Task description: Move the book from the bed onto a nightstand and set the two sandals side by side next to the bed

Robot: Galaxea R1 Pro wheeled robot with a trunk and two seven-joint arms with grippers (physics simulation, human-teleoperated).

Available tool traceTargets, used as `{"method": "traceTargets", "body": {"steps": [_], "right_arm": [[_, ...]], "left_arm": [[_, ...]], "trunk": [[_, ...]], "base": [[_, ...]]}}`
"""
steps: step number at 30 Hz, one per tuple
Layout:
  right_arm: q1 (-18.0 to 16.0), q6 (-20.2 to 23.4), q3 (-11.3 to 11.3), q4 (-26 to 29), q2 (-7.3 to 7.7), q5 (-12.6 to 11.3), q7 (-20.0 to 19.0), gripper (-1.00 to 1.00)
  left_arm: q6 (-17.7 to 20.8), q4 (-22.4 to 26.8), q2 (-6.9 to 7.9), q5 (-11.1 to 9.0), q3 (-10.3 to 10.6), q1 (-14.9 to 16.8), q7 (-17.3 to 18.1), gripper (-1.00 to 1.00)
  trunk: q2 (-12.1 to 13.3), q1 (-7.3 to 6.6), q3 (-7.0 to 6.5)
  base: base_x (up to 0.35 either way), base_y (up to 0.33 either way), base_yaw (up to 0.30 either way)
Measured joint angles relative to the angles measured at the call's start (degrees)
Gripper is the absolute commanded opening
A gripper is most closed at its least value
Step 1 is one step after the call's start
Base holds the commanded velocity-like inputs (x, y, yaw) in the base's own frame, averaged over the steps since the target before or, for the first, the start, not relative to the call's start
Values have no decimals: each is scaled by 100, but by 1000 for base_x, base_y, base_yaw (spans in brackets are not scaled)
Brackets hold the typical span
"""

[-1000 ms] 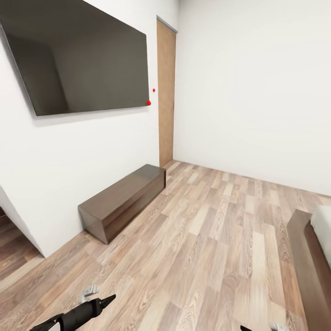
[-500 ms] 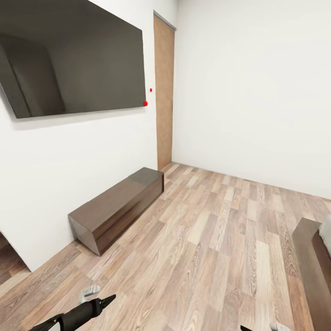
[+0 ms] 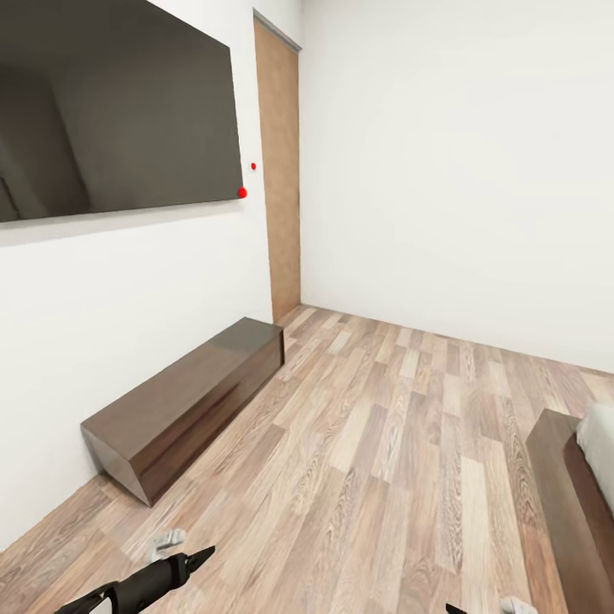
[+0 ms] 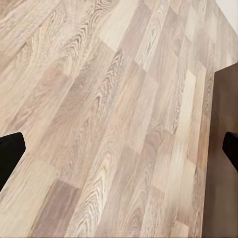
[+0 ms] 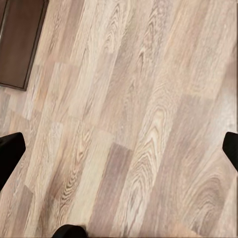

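Note:
A corner of the bed shows at the right edge of the head view: its dark brown frame [image 3: 558, 477] and a strip of light grey mattress [image 3: 599, 443]. The book, the two sandals and the nightstand are out of view. My left arm [image 3: 145, 584] reaches in low at the bottom left. In the left wrist view my left gripper [image 4: 119, 151] is open over bare plank floor, its black fingertips [image 4: 10, 153] far apart. My right gripper [image 5: 119, 148] is likewise open above the floor, nothing between its fingertips [image 5: 10, 151].
A long low dark TV bench [image 3: 183, 392] stands against the left wall under a large black screen [image 3: 111, 111]. A wooden door [image 3: 280, 170] is in the far corner. Wood-plank floor [image 3: 384, 443] stretches between bench and bed. A dark wood piece [image 5: 20, 42] is in the right wrist view.
The whole picture has shifted: the camera has moved, so the screen, bench and door sit further left. The arms hold the same pose, both grippers still open.

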State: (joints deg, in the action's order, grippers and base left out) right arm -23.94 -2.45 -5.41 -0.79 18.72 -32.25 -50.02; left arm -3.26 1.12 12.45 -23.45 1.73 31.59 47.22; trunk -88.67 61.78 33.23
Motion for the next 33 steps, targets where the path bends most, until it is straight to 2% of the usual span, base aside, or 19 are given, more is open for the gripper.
{"method": "traceTargets", "body": {"steps": [14, 23, 33], "right_arm": [[0, -2, 0, 0, -1, 0, 0, 100], [1, -2, 0, 0, 0, -2, -1, 100], [0, -2, 0, 0, -7, 0, 0, 100]], "left_arm": [[6, 0, 1, 0, 0, 0, -7, 100], [8, -2, 1, 1, 0, 1, -8, 100], [8, 0, 1, 0, 0, 0, -7, 100]], "trunk": [[0, 0, 0], [0, 0, 0], [0, 0, 0]], "base": [[274, -149, -2], [281, -121, -181], [290, -108, -32]]}}
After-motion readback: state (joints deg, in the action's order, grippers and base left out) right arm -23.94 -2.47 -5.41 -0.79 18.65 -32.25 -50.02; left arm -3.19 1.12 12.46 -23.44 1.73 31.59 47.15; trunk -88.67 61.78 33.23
